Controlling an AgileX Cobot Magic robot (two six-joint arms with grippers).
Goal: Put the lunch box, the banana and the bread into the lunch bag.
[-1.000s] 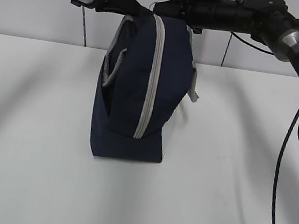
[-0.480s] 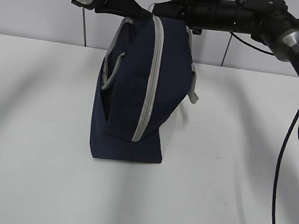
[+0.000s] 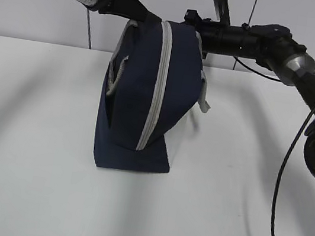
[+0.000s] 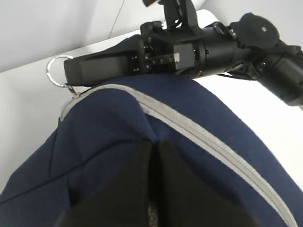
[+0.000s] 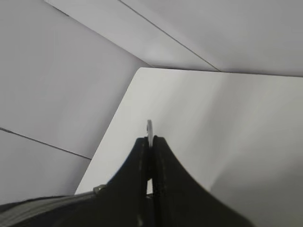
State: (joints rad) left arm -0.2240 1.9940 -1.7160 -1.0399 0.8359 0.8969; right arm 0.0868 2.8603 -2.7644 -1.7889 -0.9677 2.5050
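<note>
Two grippers meet at the top of the lunch bag [image 3: 145,101], which stands upright at the table's [image 3: 27,181] centre, its grey zipper [image 3: 156,88] facing you. Your left gripper [image 4: 152,156], reaching in from the left, has its jaws pressed nearly together, pinching the navy fabric at the bag's top. Farther back, your right gripper [image 5: 150,142], reaching in from the right, has its jaws fully together on the metal ring pull [image 4: 55,71].

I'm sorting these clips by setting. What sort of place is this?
Likely a robot lab or test bench: a bare white table, plain pale wall panels behind it, and two black robot arms working on a lone lunch bag.
</note>
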